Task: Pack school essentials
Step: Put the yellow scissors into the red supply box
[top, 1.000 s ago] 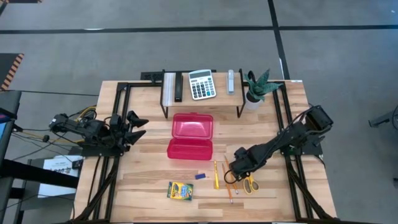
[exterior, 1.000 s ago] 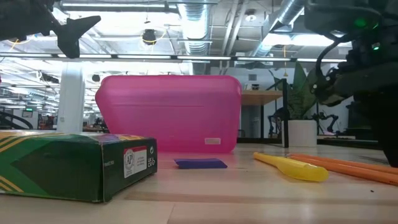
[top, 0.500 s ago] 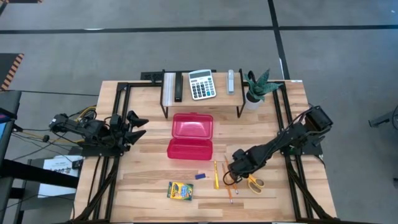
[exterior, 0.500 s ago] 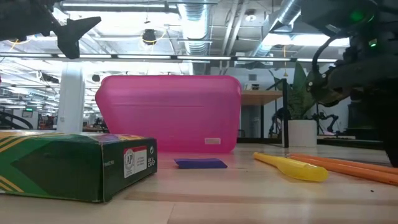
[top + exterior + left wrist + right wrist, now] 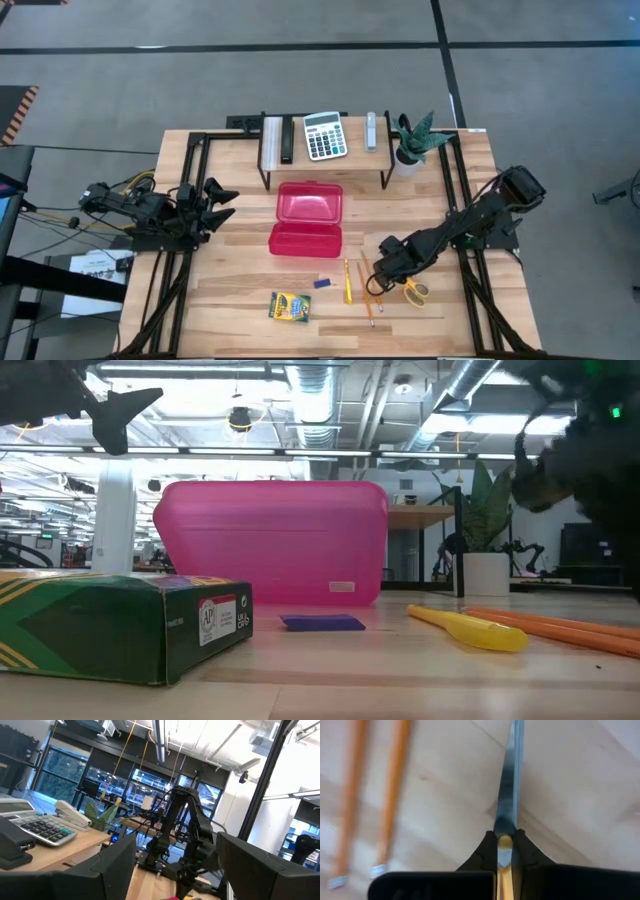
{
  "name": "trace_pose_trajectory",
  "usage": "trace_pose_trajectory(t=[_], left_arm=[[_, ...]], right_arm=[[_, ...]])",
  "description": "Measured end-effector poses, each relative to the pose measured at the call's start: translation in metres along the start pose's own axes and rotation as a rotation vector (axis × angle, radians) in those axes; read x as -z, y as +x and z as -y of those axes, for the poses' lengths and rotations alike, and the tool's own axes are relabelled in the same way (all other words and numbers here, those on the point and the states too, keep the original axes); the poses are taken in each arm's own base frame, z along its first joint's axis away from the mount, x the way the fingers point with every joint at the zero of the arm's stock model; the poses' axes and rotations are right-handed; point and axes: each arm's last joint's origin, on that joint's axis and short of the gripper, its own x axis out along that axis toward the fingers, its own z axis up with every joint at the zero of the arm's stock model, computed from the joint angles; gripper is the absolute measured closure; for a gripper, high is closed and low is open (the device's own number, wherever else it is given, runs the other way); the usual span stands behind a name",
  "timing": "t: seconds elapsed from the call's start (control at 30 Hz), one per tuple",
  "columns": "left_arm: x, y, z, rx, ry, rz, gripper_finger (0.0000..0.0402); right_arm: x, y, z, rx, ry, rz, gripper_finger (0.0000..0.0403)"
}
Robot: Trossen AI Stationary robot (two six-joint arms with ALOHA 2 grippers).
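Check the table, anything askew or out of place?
Nothing spilled or damaged. Red case is open. Scissors lie at an angle, pinched at the blade by the right gripper. Left gripper waits at the table's left.

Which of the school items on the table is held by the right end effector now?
The yellow-handled scissors. The right end effector is shut on them near the pivot; the pencils, eraser and crayon box lie untouched.
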Motion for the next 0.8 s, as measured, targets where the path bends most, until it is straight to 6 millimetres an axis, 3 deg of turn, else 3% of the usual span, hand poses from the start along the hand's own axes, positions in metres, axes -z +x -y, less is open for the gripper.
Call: trace_pose_trajectory(t=[0.17,0.33,0.8], left_arm=[[0.0,0.0,0.0,-0.002,0.0,0.0,0.0139],[0.0,0.0,0.0,-0.011,0.004,0.002,0.0139],[0.0,0.0,0.0,-0.015,0.005,0.002,0.0139]], right_arm=[[-0.003,-0.018,0.005,-0.039,0.003,0.069,0.0388],[-0.02,-0.036,0.009,-0.103,-0.039,0.191,0.0384],[-0.125,-0.132,-0.016,-0.189,-0.448,0.658,0.0384]])
